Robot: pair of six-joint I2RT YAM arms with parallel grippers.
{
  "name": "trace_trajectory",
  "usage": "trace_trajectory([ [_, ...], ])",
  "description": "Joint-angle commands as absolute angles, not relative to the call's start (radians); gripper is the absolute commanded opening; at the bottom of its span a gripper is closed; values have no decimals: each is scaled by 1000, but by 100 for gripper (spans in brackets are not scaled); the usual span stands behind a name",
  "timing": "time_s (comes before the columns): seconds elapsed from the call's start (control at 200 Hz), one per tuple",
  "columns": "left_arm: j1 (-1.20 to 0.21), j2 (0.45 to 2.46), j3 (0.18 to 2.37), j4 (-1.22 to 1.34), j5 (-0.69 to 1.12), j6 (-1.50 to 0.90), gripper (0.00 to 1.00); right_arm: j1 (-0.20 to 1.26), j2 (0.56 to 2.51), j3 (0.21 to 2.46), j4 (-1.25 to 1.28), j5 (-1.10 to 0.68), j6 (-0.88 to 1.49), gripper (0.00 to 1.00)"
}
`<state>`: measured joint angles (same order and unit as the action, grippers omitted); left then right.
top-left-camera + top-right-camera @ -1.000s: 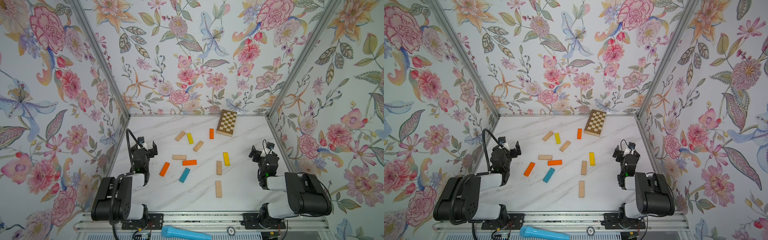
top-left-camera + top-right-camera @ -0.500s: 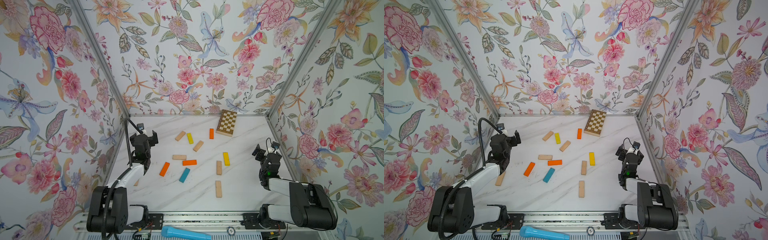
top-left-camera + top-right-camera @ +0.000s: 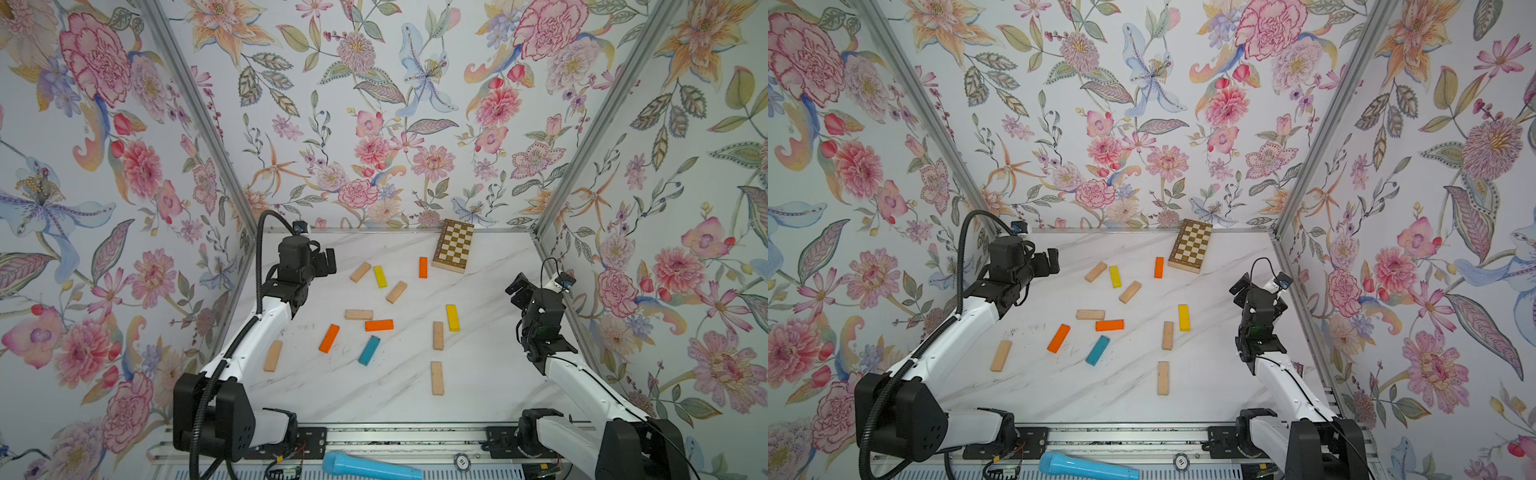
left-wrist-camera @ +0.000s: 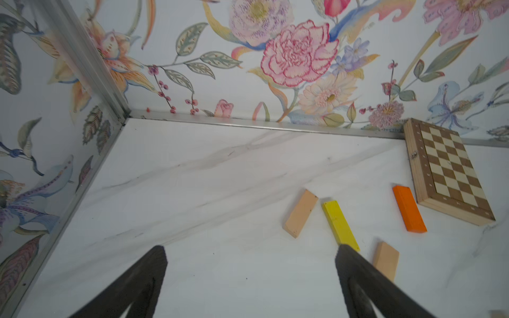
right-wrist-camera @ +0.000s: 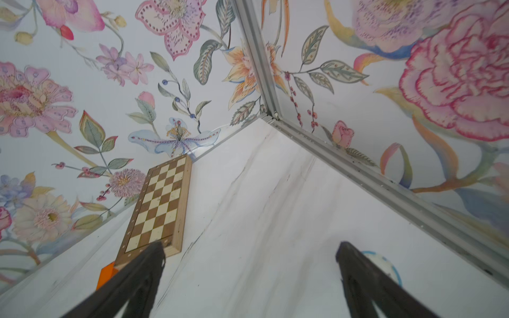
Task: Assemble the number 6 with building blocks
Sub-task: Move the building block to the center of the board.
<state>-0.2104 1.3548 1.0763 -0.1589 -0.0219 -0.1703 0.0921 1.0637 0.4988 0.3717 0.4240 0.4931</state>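
Several building blocks lie scattered and apart on the marble table (image 3: 490,316), making no number 6. Among them are a teal block (image 3: 369,350), orange blocks (image 3: 329,338) (image 3: 379,325) (image 3: 423,267), yellow blocks (image 3: 380,276) (image 3: 452,318) and beige blocks (image 3: 273,355) (image 3: 436,377). My left gripper (image 3: 326,262) (image 4: 250,247) hovers open and empty at the back left, left of a beige block (image 4: 301,217) and a yellow one (image 4: 340,225). By the right wall, my right gripper (image 3: 517,291) (image 5: 250,243) is raised, open and empty.
A chequered board (image 3: 454,252) (image 5: 158,209) lies against the back wall, right of centre. A light-blue microphone (image 3: 370,467) rests on the front rail. Floral walls close in the left, back and right. A round blue-rimmed disc (image 5: 385,267) lies near the right wall.
Both arms have unfolded from low rest poses. The left gripper rose and moved toward the back, uncovering a beige block at the left. The right gripper lifted.
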Motion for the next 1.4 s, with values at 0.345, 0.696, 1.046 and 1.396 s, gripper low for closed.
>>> trace_trajectory([
  [0.345,-278,1424,1191,-383,71,-196,99,388,1252,824,-206,394,573,99],
  [0.696,-293,1412,1182,-381,46,-179,99,512,1479,955,-435,274,597,82],
  [1.046,-304,1439,1173,-370,70,-164,99,518,1650,1034,-534,146,508,70],
  [1.396,-304,1468,1180,-377,69,-155,99,499,1746,1098,-550,134,455,59],
])
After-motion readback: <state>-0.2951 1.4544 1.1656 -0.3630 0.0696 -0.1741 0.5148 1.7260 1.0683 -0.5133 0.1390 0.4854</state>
